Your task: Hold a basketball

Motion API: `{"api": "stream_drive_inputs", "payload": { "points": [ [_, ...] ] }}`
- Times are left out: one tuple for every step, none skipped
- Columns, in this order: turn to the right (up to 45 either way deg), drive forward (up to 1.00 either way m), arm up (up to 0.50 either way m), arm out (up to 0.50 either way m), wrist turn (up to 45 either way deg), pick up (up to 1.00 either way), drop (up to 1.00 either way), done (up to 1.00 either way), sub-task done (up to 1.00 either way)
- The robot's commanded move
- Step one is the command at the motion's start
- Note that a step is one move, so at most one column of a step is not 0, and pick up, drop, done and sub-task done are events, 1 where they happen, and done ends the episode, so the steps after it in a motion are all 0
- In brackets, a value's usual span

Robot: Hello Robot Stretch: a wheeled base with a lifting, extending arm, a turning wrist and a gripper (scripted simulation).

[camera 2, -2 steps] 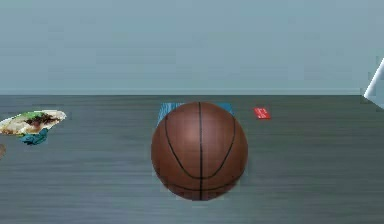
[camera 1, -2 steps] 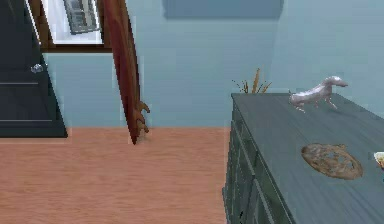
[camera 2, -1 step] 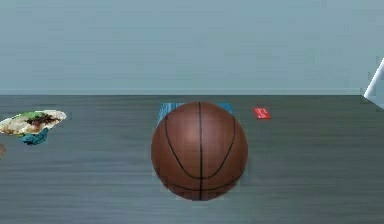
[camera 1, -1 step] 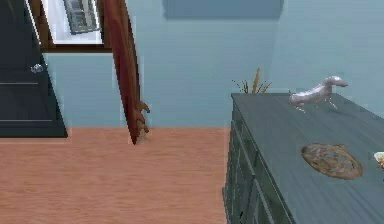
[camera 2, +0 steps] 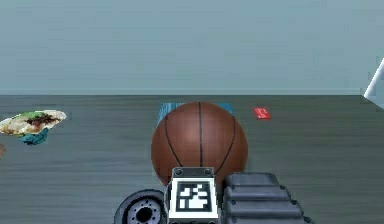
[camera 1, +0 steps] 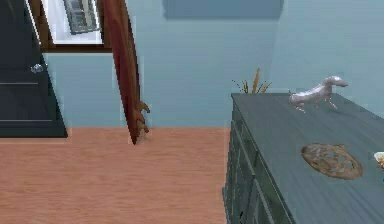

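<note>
Find the basketball (camera 2: 198, 140) mid-picture in the arm side view, orange-brown with black seams, on or just above the dark worktop (camera 2: 320, 150); cannot say whether it touches. Nearer, at the bottom edge, see the white marker square (camera 2: 192, 196) and, right of that, the claw (camera 2: 141, 209), a dark body with its far end lost against the ball. Cannot tell how its fingers stand, nor whether it has hold of anything. Behind the ball, glimpse something teal (camera 2: 170, 106); farther right, a small red thing (camera 2: 262, 113); well to the left, a heaped plate (camera 2: 33, 122). Judge the main risk a roll: being round and broad, could slip from a shallow or off-centre hold, run along the worktop and strike the plate or go over an edge. Would also guard against a nudge from the arm driving it toward the wall (camera 2: 190, 45).
</note>
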Motion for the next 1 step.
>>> {"api": "stream_drive_inputs", "payload": {
  "points": [
    [0.0, 0.00, 0.00, 0.00, 45.0, 0.00, 0.00, 0.00, 0.00]
  ]
}}
